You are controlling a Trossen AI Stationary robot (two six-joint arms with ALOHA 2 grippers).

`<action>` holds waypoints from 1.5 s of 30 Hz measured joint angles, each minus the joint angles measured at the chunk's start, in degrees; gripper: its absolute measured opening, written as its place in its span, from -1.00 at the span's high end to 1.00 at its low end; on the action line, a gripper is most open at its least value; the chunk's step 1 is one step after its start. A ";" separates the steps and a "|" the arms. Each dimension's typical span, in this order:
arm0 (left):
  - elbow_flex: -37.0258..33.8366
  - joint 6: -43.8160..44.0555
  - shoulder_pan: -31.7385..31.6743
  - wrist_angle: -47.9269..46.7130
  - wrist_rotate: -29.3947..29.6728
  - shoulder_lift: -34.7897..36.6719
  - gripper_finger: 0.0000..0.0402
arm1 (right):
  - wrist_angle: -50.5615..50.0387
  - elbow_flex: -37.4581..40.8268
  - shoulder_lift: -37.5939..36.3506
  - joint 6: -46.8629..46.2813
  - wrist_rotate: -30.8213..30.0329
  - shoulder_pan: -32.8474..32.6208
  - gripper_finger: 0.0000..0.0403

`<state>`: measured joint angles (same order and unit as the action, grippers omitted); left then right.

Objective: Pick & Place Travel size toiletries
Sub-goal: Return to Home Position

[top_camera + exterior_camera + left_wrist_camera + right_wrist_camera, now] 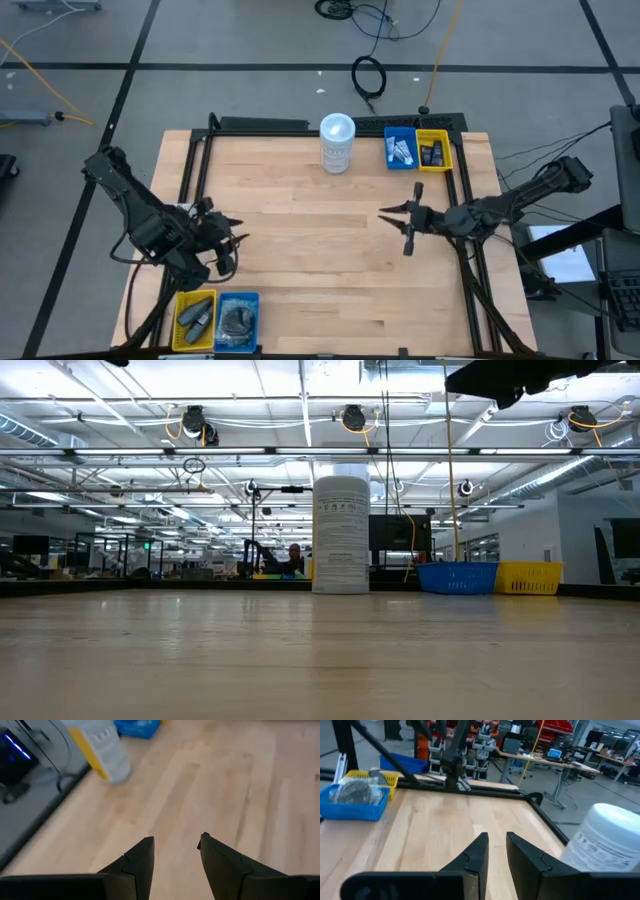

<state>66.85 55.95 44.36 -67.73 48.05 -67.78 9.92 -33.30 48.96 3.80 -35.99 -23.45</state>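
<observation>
While pale-grained, wooden table [300,250] before workshop [120,550]

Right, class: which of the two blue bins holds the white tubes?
The blue bin beside the white canister; the other blue bin, by the left arm, holds dark bundles.

At the 1 o'clock corner of the bench [320,260], the pale toiletries [403,152] in the far blue bin [387,150] and the dark toiletries [432,154] in the far yellow bin [449,150] are too small to tell apart. At 7 o'clock, the grey items [197,316] in the near yellow bin [178,320] and the dark bundle [237,318] in the near blue bin [257,320] are equally unclear. The left wrist view shows the canister [107,750] blurred and cut off.
</observation>
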 joint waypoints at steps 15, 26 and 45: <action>-14.07 -4.27 0.04 11.39 4.40 11.52 0.21 | -2.19 8.88 -16.42 -2.67 -4.85 0.99 0.71; -34.08 -24.10 -0.02 37.85 4.19 31.28 0.21 | 3.58 18.39 -34.20 0.42 -4.52 2.16 0.71; -53.02 -49.69 -13.80 61.27 -15.65 58.14 0.21 | -9.13 22.01 -44.72 -6.03 3.94 7.34 0.77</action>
<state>13.83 6.27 30.56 -6.46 32.40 -9.64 0.79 -11.29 4.24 -2.23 -32.05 -16.11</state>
